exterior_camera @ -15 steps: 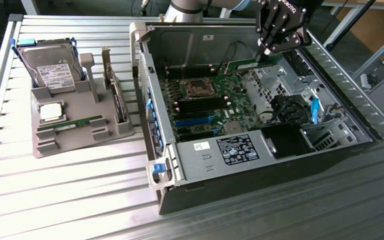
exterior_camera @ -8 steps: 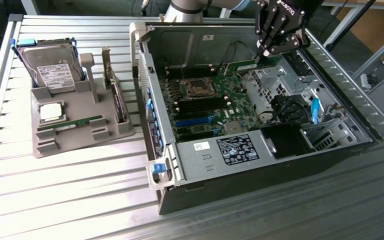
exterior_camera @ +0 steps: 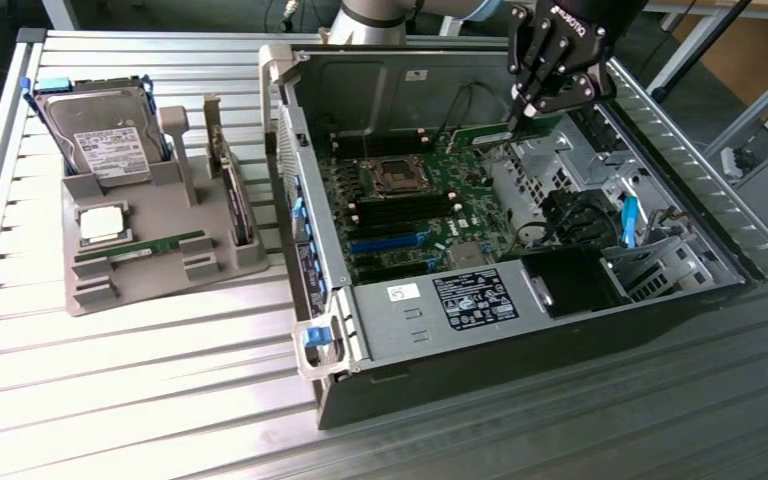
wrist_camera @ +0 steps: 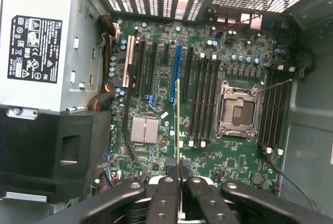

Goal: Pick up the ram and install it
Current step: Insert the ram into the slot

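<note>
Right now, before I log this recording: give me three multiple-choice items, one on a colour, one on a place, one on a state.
1. The tray is: A grey; B red; C blue.
2. The gripper hangs: A over the tray; B over the open case; C away from both.
3. The gripper is: A open, empty; B shut on the ram; C shut, empty.

Answers:
1. A, its plastic is plain grey.
2. B, it reaches in above the motherboard.
3. B, the ram sits edge-on between its fingers.
</note>
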